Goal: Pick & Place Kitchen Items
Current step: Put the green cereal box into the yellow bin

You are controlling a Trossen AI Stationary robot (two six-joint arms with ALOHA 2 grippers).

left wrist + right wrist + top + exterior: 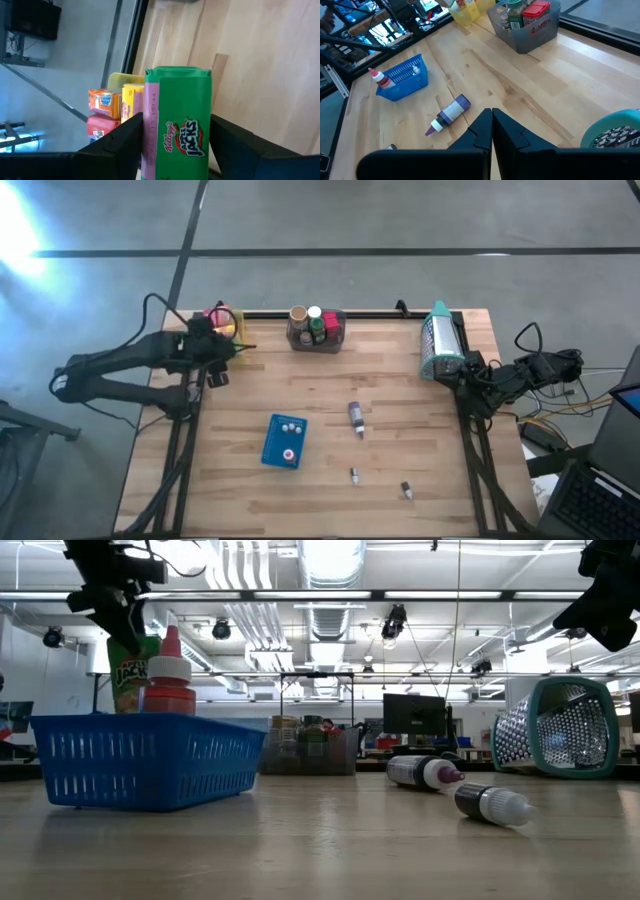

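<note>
Looking past its fingers, the left gripper (175, 145) was seen grasping a green cereal box (177, 130) (Apple Jacks lettering visible there and in the low view) raised beside the yellow bin (224, 322); overhead it showed barely. The right gripper (492, 131) waited clenched, empty, near the table's (400, 400) right edge.

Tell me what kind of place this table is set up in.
Probably a robotics lab or workshop: exposed ceiling ducts and strip lights overhead, dark computer monitors on benches behind, and a polished grey concrete floor around the wooden table.
</note>
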